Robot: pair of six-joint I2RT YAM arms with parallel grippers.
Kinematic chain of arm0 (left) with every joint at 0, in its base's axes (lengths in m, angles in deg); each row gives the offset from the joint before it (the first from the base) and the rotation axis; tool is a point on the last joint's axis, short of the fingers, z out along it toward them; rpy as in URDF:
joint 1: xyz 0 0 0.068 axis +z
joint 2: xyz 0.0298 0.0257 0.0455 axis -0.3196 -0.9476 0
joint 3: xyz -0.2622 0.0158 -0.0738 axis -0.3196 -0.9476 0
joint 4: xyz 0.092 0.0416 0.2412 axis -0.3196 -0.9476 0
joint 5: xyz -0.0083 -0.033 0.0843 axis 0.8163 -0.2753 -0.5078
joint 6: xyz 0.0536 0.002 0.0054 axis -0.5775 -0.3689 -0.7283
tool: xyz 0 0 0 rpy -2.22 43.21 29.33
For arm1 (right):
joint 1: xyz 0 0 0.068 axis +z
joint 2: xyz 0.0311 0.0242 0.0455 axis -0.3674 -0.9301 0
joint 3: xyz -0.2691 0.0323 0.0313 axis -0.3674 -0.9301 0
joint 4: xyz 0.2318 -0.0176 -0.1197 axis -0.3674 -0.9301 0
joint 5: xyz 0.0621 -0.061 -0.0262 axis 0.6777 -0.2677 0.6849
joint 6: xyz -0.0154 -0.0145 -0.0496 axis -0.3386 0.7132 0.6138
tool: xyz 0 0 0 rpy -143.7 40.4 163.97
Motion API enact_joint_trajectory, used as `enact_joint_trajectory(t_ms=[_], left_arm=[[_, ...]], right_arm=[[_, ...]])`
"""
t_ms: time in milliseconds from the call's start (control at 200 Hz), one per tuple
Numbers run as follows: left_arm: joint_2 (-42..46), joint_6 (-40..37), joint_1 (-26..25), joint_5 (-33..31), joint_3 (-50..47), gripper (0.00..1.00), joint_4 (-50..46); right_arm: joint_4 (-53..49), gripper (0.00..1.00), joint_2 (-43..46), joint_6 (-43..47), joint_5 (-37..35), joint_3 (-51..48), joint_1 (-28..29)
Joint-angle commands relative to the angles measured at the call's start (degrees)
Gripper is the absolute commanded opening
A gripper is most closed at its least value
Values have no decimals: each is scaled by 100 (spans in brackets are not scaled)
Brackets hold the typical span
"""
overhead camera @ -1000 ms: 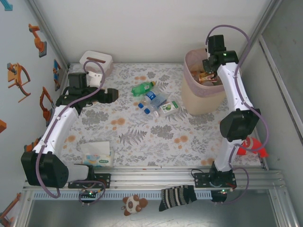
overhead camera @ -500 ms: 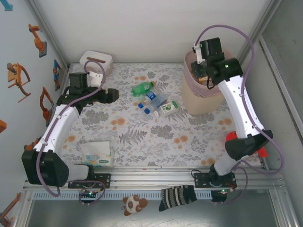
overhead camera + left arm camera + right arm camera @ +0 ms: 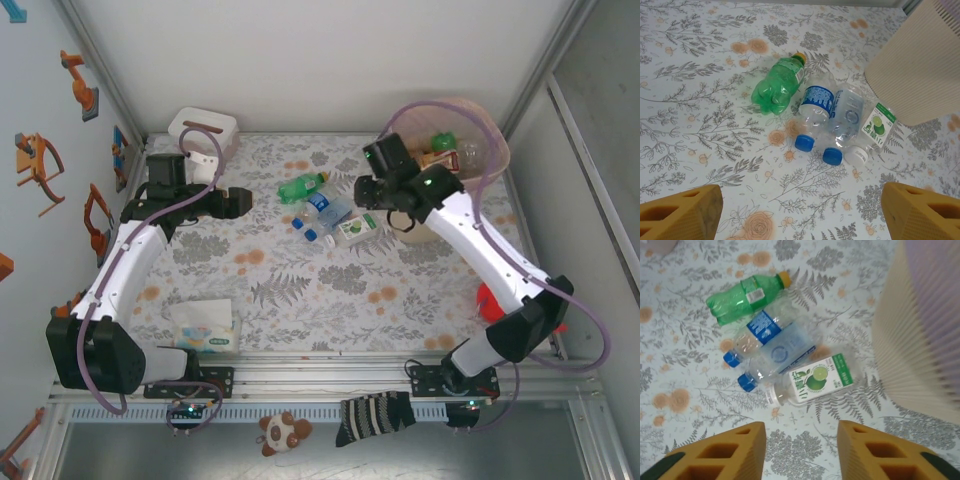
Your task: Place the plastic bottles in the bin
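Note:
Several plastic bottles lie side by side mid-table: a green one point(image 3: 302, 186) point(image 3: 777, 85) point(image 3: 742, 300), a clear one with a blue label point(image 3: 322, 204) point(image 3: 816, 111) point(image 3: 762, 331), another clear one point(image 3: 845, 116) point(image 3: 782, 356) and a lime-labelled one point(image 3: 357, 229) point(image 3: 873, 129) point(image 3: 816, 380). The beige bin point(image 3: 490, 130) point(image 3: 917, 75) point(image 3: 920, 340) stands to their right with more bottles point(image 3: 445, 147) inside. My right gripper point(image 3: 362, 192) point(image 3: 800, 450) hovers open and empty just right of the cluster. My left gripper point(image 3: 235, 203) point(image 3: 800, 215) is wide open and empty, left of the bottles.
A white tissue box point(image 3: 203, 130) sits in the far left corner and a soft tissue pack point(image 3: 205, 330) near the front left. A red object point(image 3: 488, 298) lies at the right, partly behind my right arm. Walls close in at the left, back and right.
My right arm has swung from over the bin leftward toward the bottles on the table, its jaws widening. The left arm has stayed put.

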Motion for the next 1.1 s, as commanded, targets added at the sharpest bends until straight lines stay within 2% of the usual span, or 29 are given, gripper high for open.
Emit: enact_joint_trajectory(t_ms=[0, 110, 185, 305, 436, 561, 776, 1092], left_arm=[[102, 46, -30, 111, 71, 82, 41], [206, 67, -30, 43, 57, 83, 57], [283, 85, -30, -6, 26, 84, 104], [391, 101, -31, -170, -35, 85, 154], [485, 116, -30, -254, -43, 86, 152], [609, 129, -30, -317, -121, 86, 245], [655, 103, -30, -333, -120, 86, 234], [588, 84, -22, -309, -109, 86, 229]], right_arm=[[510, 49, -111, -1549, -644, -390, 297], [1074, 60, -288, -2361, -948, -908, 548], [1243, 64, -570, -2709, -1017, -1022, 625], [1357, 68, -1077, -3011, -995, -1022, 627], [1377, 81, -1531, -3332, -1098, -1022, 619], [1462, 82, -1898, -3421, -1032, -978, 523], [1625, 77, -2174, -3689, -1012, -1157, 265], [1776, 80, -2481, -3788, -728, -1130, -160]])
